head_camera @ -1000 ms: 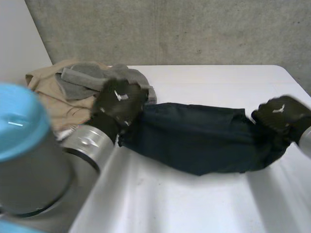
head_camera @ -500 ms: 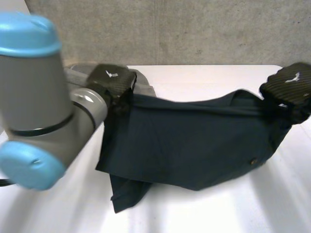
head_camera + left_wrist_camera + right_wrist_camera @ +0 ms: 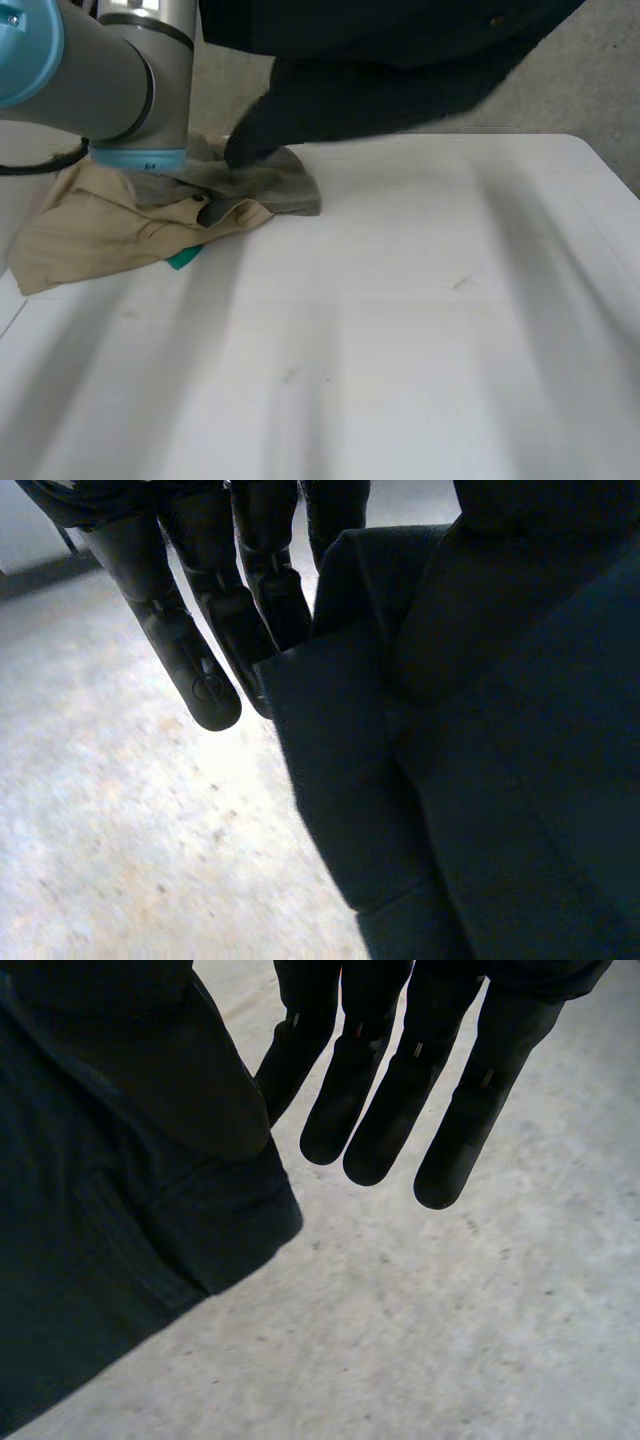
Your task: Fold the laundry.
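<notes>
Above the white table (image 3: 420, 330), we've got the dark garment (image 3: 400, 60) held up, left hand (image 3: 200, 630) and right hand (image 3: 380, 1080) both pinching it, fingers straight.

Bare concrete wall (image 3: 600, 75), plain white table (image 3: 400, 350): a lab.

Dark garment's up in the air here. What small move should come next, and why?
Probably lower the dark garment onto the table beside the clothes pile. The left robot hand and right robot hand hold it raised above the table, hanging bunched, so it needs laying flat before any fold.
</notes>
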